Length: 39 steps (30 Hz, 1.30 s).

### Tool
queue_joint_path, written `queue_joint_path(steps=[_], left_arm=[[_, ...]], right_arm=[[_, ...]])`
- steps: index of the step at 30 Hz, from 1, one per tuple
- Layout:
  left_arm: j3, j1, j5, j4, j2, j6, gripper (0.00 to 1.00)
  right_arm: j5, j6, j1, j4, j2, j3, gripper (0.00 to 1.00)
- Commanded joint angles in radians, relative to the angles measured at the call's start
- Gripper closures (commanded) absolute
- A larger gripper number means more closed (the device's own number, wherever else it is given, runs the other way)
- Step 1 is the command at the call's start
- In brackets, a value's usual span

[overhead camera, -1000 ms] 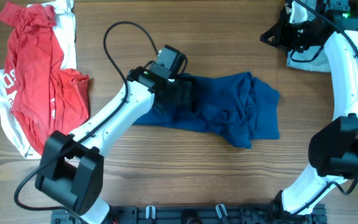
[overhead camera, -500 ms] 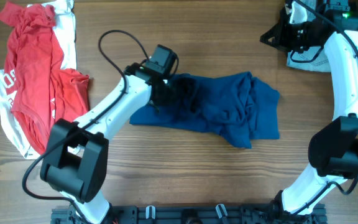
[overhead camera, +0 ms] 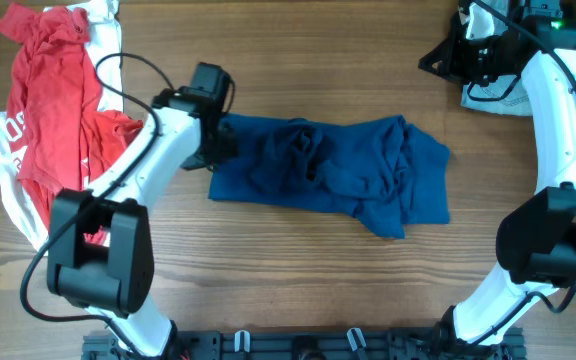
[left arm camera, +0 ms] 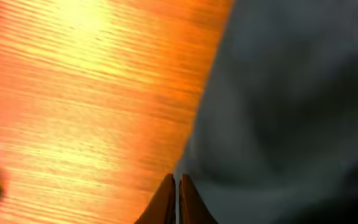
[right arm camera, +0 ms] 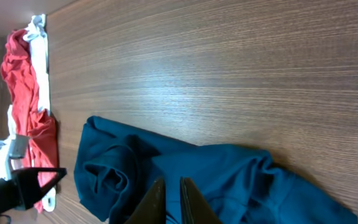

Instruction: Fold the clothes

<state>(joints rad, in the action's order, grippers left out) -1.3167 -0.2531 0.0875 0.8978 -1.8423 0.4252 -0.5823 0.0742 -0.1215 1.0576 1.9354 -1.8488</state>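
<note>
One dark blue shirt (overhead camera: 338,175) is laid crumpled across the middle of the table (overhead camera: 298,290). Above its left edge is the left gripper (left arm camera: 176,182), whose fingers are pressed together. One red shirt (overhead camera: 53,110) is heaped at the far left. The right gripper (right arm camera: 172,183) is held closed and empty at the far right corner, near one pale garment (overhead camera: 498,98).

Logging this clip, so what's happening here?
The left claw is shut at the left edge of the crumpled dark blue shirt; it pinches no fabric. The right claw, also shut, hangs at the far right corner of the table. No fold is made yet.
</note>
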Motion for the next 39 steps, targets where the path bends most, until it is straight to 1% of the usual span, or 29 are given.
queue_joint_path(steps=[1, 7, 15, 19, 23, 27, 35, 39], left_arm=[[-0.007, -0.018, -0.073, -0.040, -0.004, -0.029, 0.96], [-0.005, -0.112, -0.071, -0.093, -0.015, -0.029, 0.96], [-0.006, -0.213, -0.045, -0.108, -0.098, -0.028, 0.96], [-0.016, -0.291, -0.046, -0.152, -0.093, -0.028, 0.96], [-0.045, -0.367, -0.045, -0.167, -0.093, -0.028, 0.96], [-0.046, -0.431, -0.040, -0.230, -0.093, -0.030, 0.96], [-0.053, -0.463, -0.039, -0.269, -0.090, -0.028, 0.96], [-0.098, -0.457, -0.042, -0.249, -0.055, -0.033, 0.96]], right_arm=[[0.010, -0.003, -0.002, 0.000, -0.010, -0.017, 0.91], [0.010, -0.004, -0.002, 0.002, -0.010, -0.017, 0.91], [0.027, -0.023, -0.002, 0.027, -0.010, -0.017, 0.91], [0.066, -0.023, -0.002, 0.028, -0.010, -0.017, 0.91], [0.066, -0.023, -0.002, 0.026, -0.010, -0.017, 0.91], [0.067, -0.023, -0.002, 0.027, -0.010, -0.017, 0.91], [0.073, -0.026, -0.002, 0.031, -0.010, -0.017, 0.91], [0.154, -0.018, -0.002, 0.108, -0.010, -0.013, 0.88]])
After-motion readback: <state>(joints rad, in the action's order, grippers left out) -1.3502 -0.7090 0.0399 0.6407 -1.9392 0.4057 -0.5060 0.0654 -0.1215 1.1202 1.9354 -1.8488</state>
